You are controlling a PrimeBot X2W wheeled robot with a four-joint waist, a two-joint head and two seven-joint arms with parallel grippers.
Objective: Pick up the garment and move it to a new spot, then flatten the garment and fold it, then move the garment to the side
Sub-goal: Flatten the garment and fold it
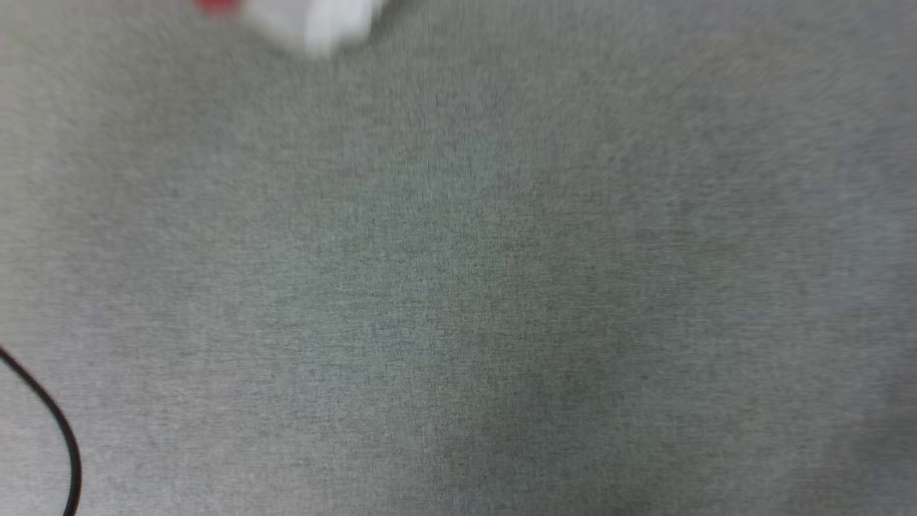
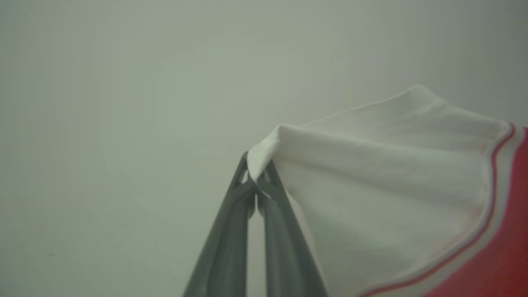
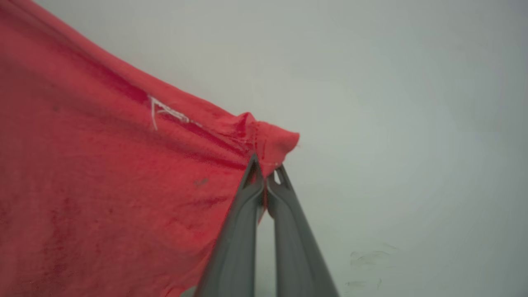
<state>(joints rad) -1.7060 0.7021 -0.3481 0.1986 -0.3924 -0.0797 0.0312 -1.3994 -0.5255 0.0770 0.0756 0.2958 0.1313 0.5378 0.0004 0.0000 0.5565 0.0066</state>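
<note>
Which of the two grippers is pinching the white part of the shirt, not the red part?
The left gripper: its dark grey fingers are shut on the white sleeve of the red-and-white jersey T-shirt. The right gripper pinches red fabric.

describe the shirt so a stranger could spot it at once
Against the plain grey surface, look to the head view's top edge for the shirt. The left pincer pinches its white sleeve, the right pincer its red cloth. Red and white with striped trim, it stands out from the black cable.
</note>
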